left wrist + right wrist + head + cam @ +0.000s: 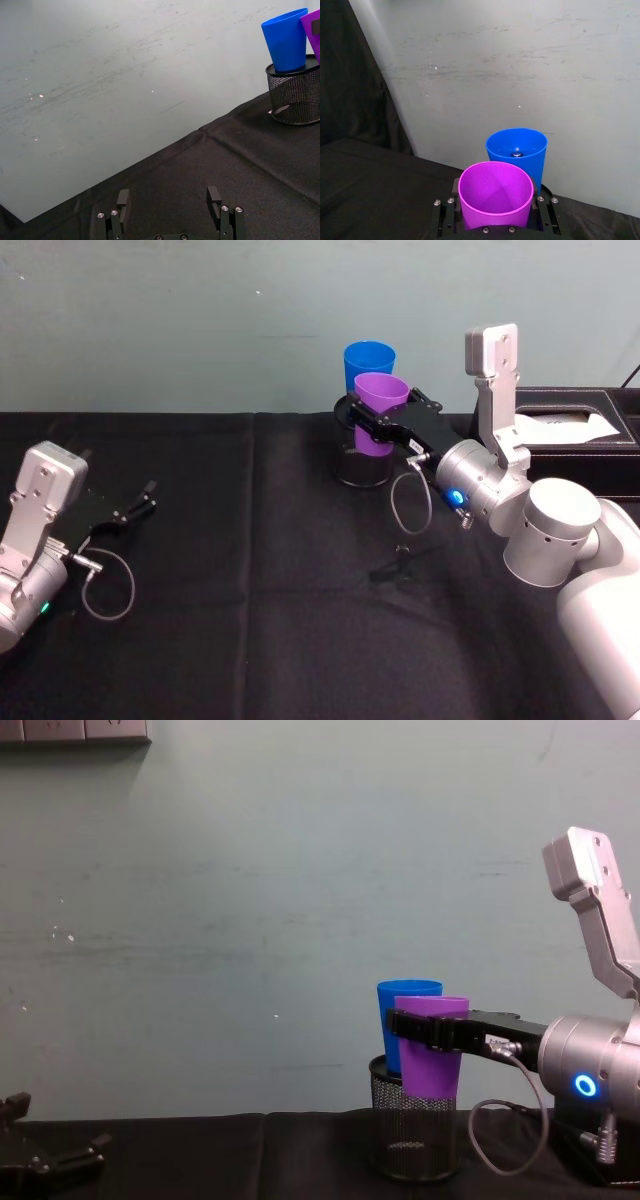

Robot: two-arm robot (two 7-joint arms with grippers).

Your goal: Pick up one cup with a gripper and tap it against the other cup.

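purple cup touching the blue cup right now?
Cannot tell. In the head, chest and right wrist views the purple cup overlaps the blue cup, so neither contact nor a gap shows plainly. The right gripper grips the purple cup.

1. Hidden in the head view behind the purple cup [381, 392] and the right gripper: the lower part of the blue cup [369, 358].
2. Cannot tell whether the two cups touch or stand just apart; overlapping in the chest view.
3. The purple cup's base hangs in front of the wire-mesh holder, not inside it.
4. Cut off by the edge of the left wrist view: most of the purple cup, only a sliver showing.
5. Hidden behind the purple cup in the head view: most of the far finger of the right gripper [415, 1028].
6. Cut off at the lower corner of the chest view: much of the left gripper [52, 1130].
7. Too small to identify: a dark scrap [395, 568] on the black cloth [250, 620].
8. Cut by the head view's edge: a black box [570, 415].
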